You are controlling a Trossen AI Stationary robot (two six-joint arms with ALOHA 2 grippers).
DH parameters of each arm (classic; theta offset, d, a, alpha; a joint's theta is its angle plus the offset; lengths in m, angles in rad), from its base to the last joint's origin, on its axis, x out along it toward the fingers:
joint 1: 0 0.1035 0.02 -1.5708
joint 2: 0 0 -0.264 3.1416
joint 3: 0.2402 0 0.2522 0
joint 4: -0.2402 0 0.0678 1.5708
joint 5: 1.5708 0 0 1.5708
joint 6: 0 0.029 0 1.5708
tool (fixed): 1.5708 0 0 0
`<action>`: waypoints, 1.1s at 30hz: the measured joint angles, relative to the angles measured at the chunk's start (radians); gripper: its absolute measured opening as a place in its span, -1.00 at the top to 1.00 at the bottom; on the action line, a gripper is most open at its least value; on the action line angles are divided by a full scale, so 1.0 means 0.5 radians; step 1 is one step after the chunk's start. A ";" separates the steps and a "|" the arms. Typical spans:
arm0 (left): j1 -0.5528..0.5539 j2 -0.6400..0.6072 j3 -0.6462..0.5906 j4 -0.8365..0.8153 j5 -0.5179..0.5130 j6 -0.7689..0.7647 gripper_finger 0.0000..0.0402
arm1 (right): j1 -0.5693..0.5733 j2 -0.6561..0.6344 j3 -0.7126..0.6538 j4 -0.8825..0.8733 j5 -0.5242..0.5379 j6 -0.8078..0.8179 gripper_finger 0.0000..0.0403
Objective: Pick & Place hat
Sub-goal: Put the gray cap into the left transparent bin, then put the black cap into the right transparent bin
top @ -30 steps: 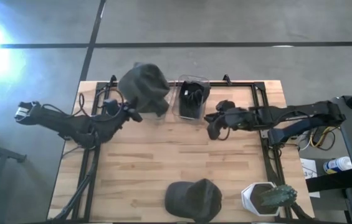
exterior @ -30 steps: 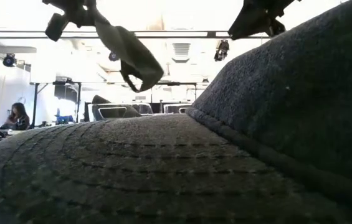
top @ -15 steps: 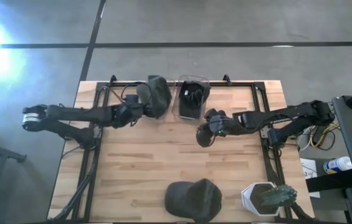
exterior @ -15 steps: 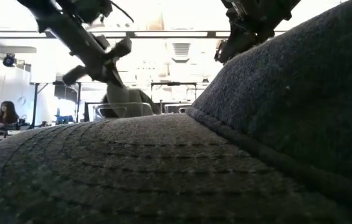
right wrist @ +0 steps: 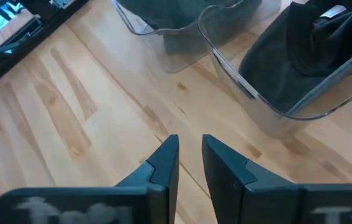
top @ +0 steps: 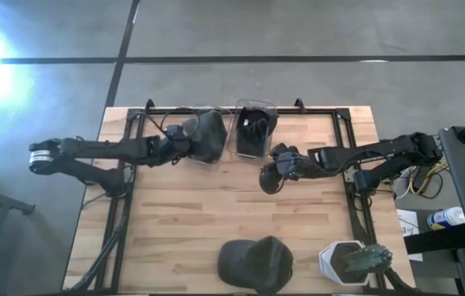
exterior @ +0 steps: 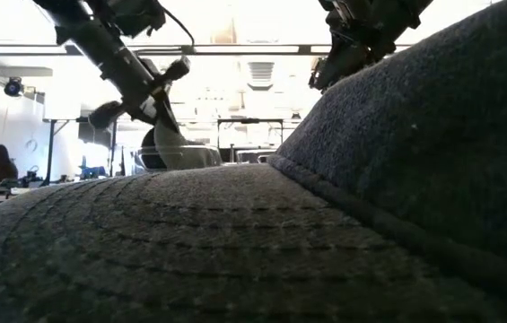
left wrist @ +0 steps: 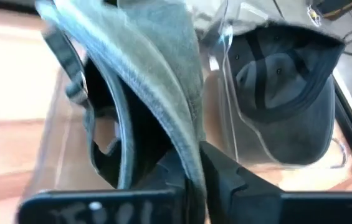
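You have the wooden table [top: 216, 214] under both arms, framed by a black rail. The largest thing on it is the dark cap [top: 255, 263] at about six o'clock, sitting free at the near edge, so close to the low camera that it fills that view. Just beside it, toward five o'clock, stands a white pot with a plant [top: 354, 261].

At twelve o'clock two clear bins stand side by side. The right-hand bin [top: 253, 131] already holds a dark hat [left wrist: 288, 93]. The left-hand bin [top: 202, 136] is where your work is: the grey hat [top: 207, 134] hangs into it, its crown down inside the clear walls.

Your left gripper [top: 184, 140], reaching in from nine o'clock, has its fingers pinched tight on that hat's edge; the wrist view shows fabric running straight between them. Your right gripper [top: 271, 174] waits near the table's middle, in front of the right-hand bin, fingers drawn close with only a slim gap and nothing in them.

You look to be at the placing step, hat lowered but not let go. Next, I'd judge, you need to part the left fingers so the fabric drops, then lift straight up clear of the bin wall without dragging the hat back out.
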 joint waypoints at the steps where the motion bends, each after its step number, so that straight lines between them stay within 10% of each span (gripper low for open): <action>1: -0.001 -0.025 0.018 -0.041 -0.020 0.016 0.79 | 0.000 0.000 0.000 0.000 0.000 -0.001 0.66; 13: -0.059 -0.251 0.356 -0.651 -0.050 0.182 0.13 | -0.018 -0.002 -0.004 -0.016 -0.240 -0.080 0.66; 22: -0.488 -0.296 0.564 -0.605 0.189 0.612 0.11 | -0.035 0.057 -0.085 -0.028 -0.777 -0.035 0.66; 33: -1.238 0.060 0.164 -0.009 0.561 0.110 0.11 | 0.060 0.529 -0.094 0.019 -1.510 0.005 0.66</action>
